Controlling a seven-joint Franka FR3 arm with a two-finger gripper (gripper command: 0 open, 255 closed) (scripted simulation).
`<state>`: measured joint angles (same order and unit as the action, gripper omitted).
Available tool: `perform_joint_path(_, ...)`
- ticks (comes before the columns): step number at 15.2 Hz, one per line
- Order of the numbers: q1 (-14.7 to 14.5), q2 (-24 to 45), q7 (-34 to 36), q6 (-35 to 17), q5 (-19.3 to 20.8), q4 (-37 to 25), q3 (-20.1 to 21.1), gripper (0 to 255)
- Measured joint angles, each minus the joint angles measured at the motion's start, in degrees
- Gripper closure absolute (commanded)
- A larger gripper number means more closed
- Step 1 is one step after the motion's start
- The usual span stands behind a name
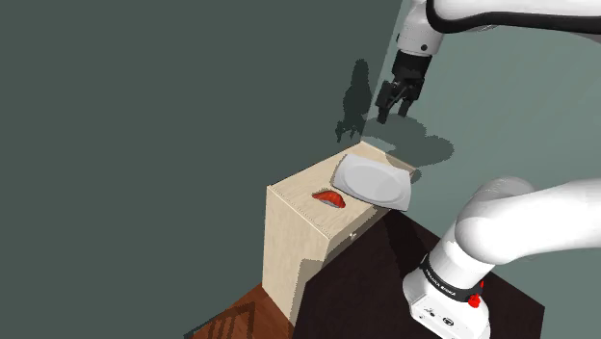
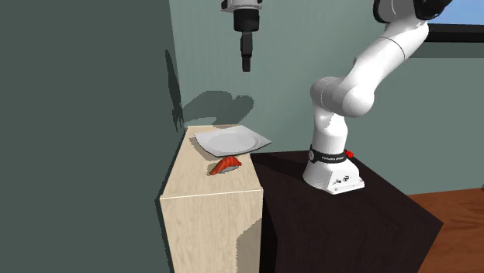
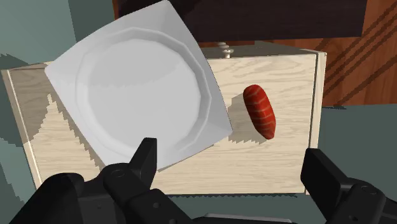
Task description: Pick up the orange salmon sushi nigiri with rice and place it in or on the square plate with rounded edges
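Note:
An orange-red salmon nigiri lies on top of a light wood cabinet. Right beside it rests a pale grey square plate with rounded edges, one corner overhanging the cabinet's edge. My black gripper hangs high above the cabinet, open, with nothing between its fingers. Seen from the wrist, the plate sits ahead of one finger and the nigiri lies nearer the other.
The dark stand butts against the cabinet on the side away from the grey-green wall. A small knob sticks out of the cabinet front. Wood floor shows below.

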<state>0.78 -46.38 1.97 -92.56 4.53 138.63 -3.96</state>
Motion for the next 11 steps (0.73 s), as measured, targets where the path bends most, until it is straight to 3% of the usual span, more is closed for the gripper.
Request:
perform_joint_path(3,-0.7,0.9,-0.6,-1.9,0.0,1.6,0.2,0)
perform_joint_path(11,-4.4,10.7,-5.2,-14.9,0.7,7.9,0.8,0)
